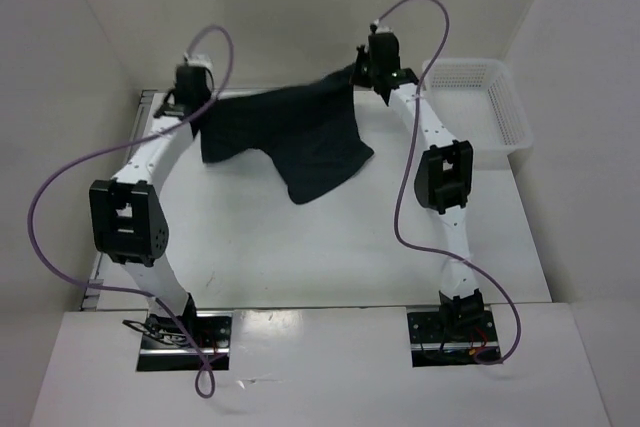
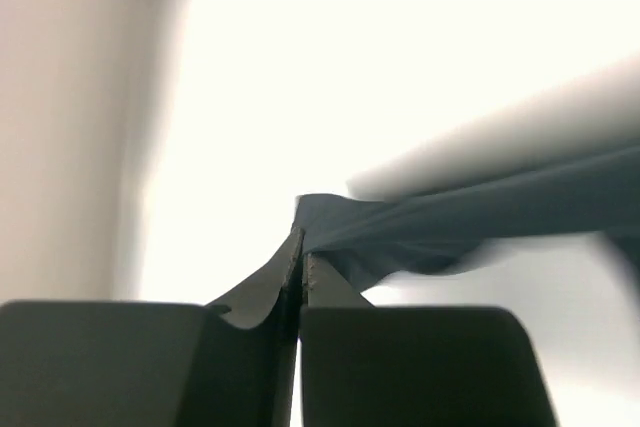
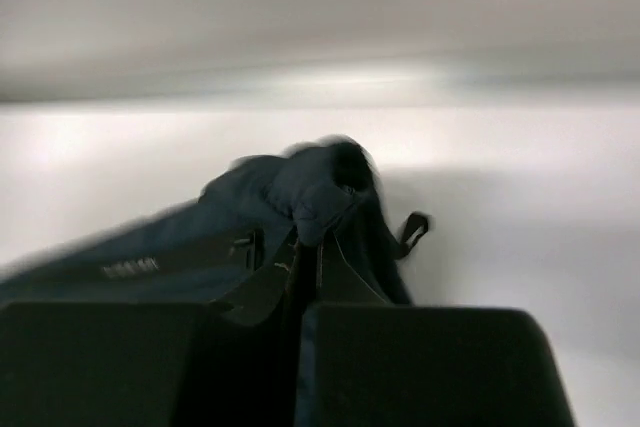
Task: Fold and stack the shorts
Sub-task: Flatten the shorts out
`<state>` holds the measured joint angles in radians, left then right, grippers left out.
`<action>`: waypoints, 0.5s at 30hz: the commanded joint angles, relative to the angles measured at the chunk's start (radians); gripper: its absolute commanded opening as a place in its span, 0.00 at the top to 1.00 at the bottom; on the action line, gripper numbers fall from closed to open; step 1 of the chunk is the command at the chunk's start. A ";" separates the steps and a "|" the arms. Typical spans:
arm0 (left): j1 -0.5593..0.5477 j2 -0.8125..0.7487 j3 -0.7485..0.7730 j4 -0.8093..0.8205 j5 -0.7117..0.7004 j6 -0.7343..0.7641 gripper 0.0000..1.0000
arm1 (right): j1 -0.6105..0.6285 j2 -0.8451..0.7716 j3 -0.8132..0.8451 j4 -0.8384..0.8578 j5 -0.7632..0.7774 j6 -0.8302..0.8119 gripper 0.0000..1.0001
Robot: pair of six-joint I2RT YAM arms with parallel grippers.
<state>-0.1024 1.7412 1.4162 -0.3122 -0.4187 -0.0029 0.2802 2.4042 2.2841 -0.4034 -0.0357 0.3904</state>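
Observation:
The black shorts (image 1: 290, 132) hang stretched between my two grippers at the far side of the table, one leg drooping toward the middle. My left gripper (image 1: 196, 117) is shut on the shorts' left corner; in the left wrist view the jaws (image 2: 302, 247) pinch the cloth (image 2: 470, 222), which stretches away to the right. My right gripper (image 1: 368, 80) is shut on the right corner; in the right wrist view the bunched fabric (image 3: 300, 197) sits between the closed fingertips (image 3: 308, 247), with a small pale mark on the cloth at the left.
A white mesh basket (image 1: 500, 112) stands at the far right of the white table (image 1: 300, 247). White walls close in the back and both sides. Purple cables loop off both arms.

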 commanded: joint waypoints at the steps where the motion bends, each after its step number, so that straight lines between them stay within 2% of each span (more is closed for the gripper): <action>1: 0.075 0.010 0.320 0.079 -0.068 0.003 1.00 | 0.025 -0.077 0.310 0.087 0.062 -0.117 1.00; 4: 0.087 0.035 0.551 0.042 -0.048 0.003 1.00 | 0.036 -0.115 0.469 0.071 0.047 -0.145 1.00; 7: 0.087 0.002 0.618 0.024 -0.038 0.003 1.00 | 0.045 -0.209 0.427 0.037 -0.004 -0.185 1.00; 10: 0.087 -0.083 0.523 -0.014 -0.026 0.003 1.00 | 0.045 -0.330 0.244 0.014 -0.062 -0.238 1.00; 12: 0.087 -0.165 0.440 -0.042 0.007 0.003 1.00 | 0.045 -0.396 0.048 0.000 -0.098 -0.271 1.00; 13: 0.078 -0.196 0.385 -0.063 0.008 0.003 1.00 | 0.045 -0.471 -0.027 -0.012 -0.113 -0.295 1.00; 14: 0.078 -0.228 0.254 -0.064 0.017 0.003 1.00 | 0.045 -0.509 -0.187 -0.012 -0.128 -0.309 1.00; 15: 0.051 -0.294 0.177 -0.076 0.017 0.003 1.00 | 0.045 -0.549 -0.274 -0.012 -0.141 -0.323 1.00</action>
<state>-0.0296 1.5303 1.7599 -0.2943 -0.4042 -0.0044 0.3340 1.9114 2.2345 -0.3538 -0.1246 0.1555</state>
